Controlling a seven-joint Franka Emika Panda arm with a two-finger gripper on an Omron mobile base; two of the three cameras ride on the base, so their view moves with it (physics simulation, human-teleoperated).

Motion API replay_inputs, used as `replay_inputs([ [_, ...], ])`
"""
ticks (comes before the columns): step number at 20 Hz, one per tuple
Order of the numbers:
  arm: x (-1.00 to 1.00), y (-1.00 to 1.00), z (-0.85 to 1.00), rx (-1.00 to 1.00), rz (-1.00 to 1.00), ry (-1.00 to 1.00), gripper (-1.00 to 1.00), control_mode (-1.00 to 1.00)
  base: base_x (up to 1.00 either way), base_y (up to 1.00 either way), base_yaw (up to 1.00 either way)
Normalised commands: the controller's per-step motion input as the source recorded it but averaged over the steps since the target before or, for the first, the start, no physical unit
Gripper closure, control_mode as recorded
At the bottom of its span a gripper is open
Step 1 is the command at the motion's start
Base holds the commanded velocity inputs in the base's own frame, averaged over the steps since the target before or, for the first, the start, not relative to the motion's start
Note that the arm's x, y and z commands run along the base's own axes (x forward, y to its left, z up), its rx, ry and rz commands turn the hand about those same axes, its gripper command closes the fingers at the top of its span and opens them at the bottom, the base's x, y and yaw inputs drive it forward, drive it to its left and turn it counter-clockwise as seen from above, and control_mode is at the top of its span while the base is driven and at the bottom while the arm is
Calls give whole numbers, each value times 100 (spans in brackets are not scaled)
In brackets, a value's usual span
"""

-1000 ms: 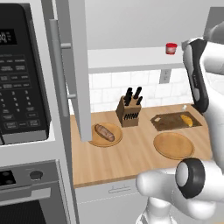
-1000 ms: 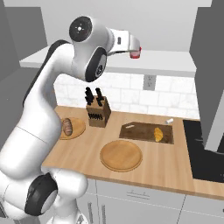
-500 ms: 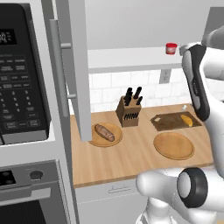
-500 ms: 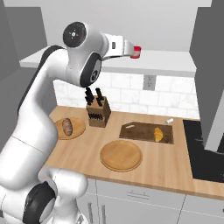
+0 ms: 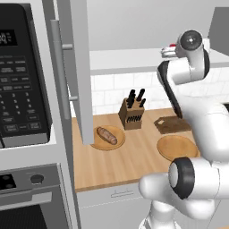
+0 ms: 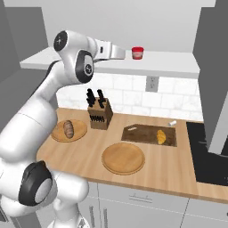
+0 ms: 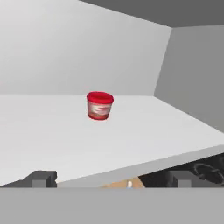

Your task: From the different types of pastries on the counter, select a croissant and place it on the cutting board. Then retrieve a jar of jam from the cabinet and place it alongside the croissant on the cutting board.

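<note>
Dark fingertips [image 7: 41, 178] of the gripper [image 7: 109, 181] stand wide apart at the shelf [image 7: 144, 131] edge, the red jar of jam [image 7: 99, 105] upright farther back on that shelf, untouched, its label blurred.

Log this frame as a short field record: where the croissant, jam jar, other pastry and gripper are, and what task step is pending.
croissant: lying on the cutting board, at its right end
jam jar: upright on the cabinet shelf, not held
other pastry: brown loaf on the left round plate
middle plate: round, nothing on it
gripper: open, level with the shelf, short of the jar
cabinet door: open
pending step: grasp the jar, bring it to the board
</note>
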Motion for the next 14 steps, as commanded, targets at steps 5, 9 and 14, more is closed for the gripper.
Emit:
replay_inputs([
  [5,100,9,8,0,-24,29,-100,-100,0,0,0],
  [9,87,-4,34,0,-16,25,-100,-100,0,0,0],
  [14,-5,-47,-38,12,5,-11,-100,-100,0,0,0],
])
